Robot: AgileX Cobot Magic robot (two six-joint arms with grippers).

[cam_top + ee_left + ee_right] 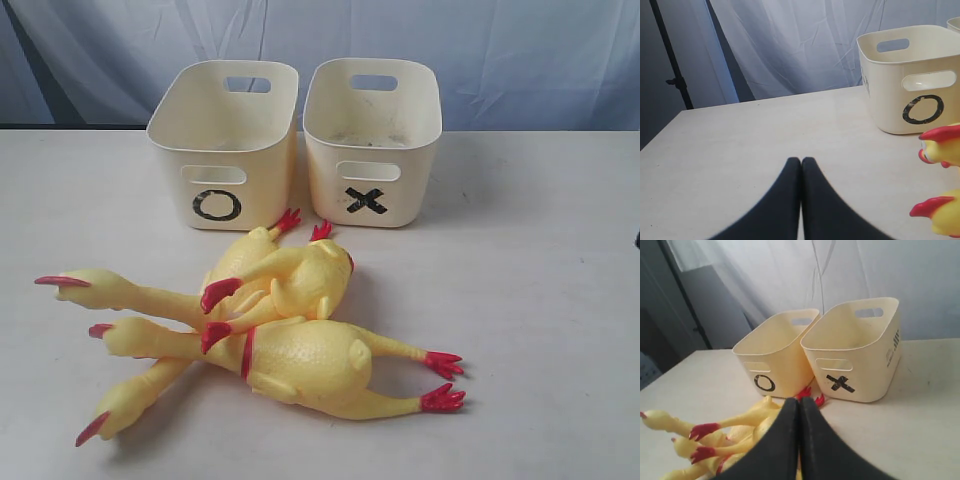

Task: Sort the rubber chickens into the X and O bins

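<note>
Several yellow rubber chickens (290,345) with red beaks and feet lie piled on the table in front of two cream bins. The O bin (225,140) stands at the back left, and the X bin (372,140) right beside it. Both bins look empty. Neither arm shows in the exterior view. My left gripper (801,161) is shut with nothing in it, well above bare table, with the O bin (910,80) and two red beaks (939,135) off to one side. My right gripper (800,401) is shut and empty, with the chickens (747,420) lower down and to the left.
The white table (540,300) stretches around the pile and bins. A pale curtain (330,30) hangs behind. A dark stand (670,60) rises past the table's far corner in the left wrist view.
</note>
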